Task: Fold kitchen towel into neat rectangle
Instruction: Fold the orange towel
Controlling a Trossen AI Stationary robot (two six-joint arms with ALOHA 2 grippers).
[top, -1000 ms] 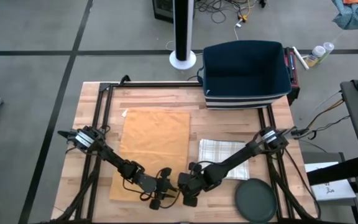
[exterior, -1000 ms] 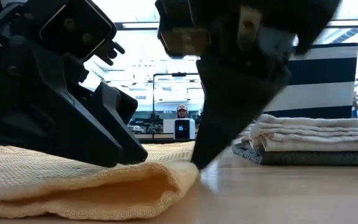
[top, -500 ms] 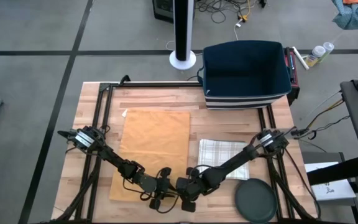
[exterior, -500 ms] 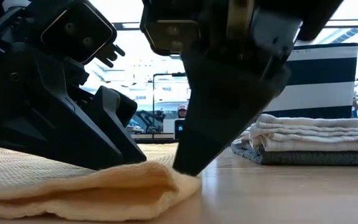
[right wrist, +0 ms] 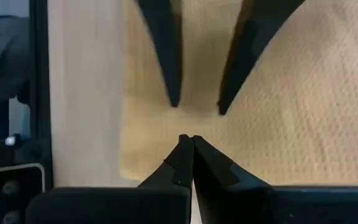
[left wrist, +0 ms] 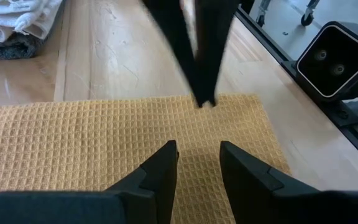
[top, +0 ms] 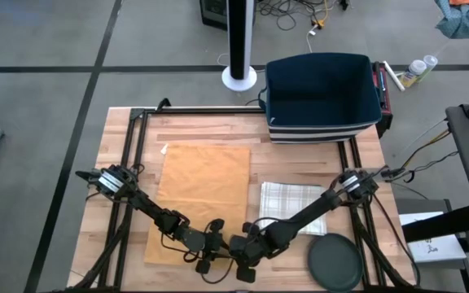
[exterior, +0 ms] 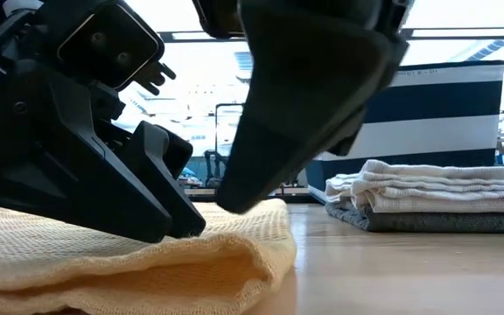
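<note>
A yellow waffle-weave towel point(top: 206, 187) lies flat on the wooden table; it also shows in the low view point(exterior: 129, 262). My left gripper point(left wrist: 197, 152) is open, low over the towel near its near right corner, and shows in the high view point(top: 212, 251). My right gripper point(right wrist: 188, 140) is shut, its tips facing the left gripper over the same corner point(left wrist: 266, 124); it also shows in the left wrist view point(left wrist: 204, 102) and the high view point(top: 238, 259). My left gripper's open fingers point(exterior: 178, 227) lie on the towel's top face point(exterior: 103, 249) near its near right corner, slanting down from the table's left. The towel stays on the table and bulges a little at its edge. My right gripper's shut tips point(exterior: 230, 206) stand at the towel's top by the right edge, slanting down from the right; whether they touch, I cannot tell.
A folded checked towel point(top: 295, 207) lies to the right, with a dark round plate point(top: 334, 262) near it. A blue striped bin point(top: 324, 94) stands at the far right. In the low view a stack of folded towels point(exterior: 436, 192) shows behind.
My right gripper has gone toward the table's left and near edge, from beside the towel's right edge to over its corner, tips rising a little. The towel's edge there has bulged up and shifted slightly right. My left gripper has kept still.
</note>
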